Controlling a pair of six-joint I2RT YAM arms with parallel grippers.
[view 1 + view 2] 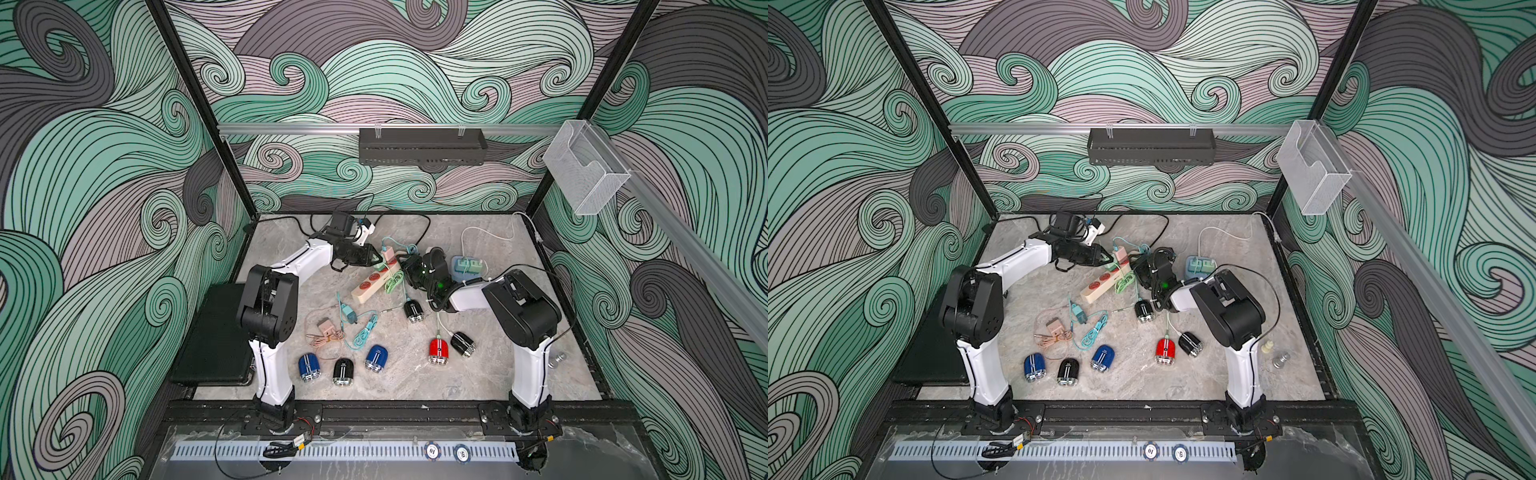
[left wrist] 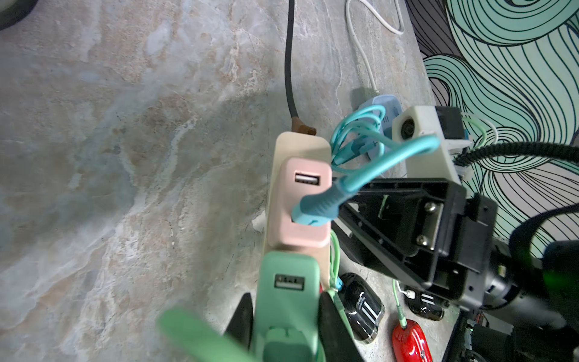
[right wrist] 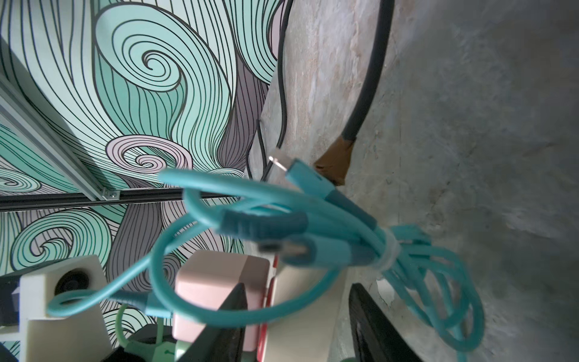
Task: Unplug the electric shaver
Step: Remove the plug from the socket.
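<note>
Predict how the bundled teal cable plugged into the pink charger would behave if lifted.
Probably floppy: the teal cable droops in loose loops. The pale tie should keep the bundle together. Plugged into the pink charger, it would likely tug that along.

Both arms same build. In both top views the left arm at lower left and the right arm at lower right have white shells on the long links, chunky black joint blocks and a thin black cable along the white. Black bases with silver bolts, and red and black wires at the left one. Green light near centre. Left wrist view, right side: cream camera box, black ribbed hose, two silver screws on a black frame.
</note>
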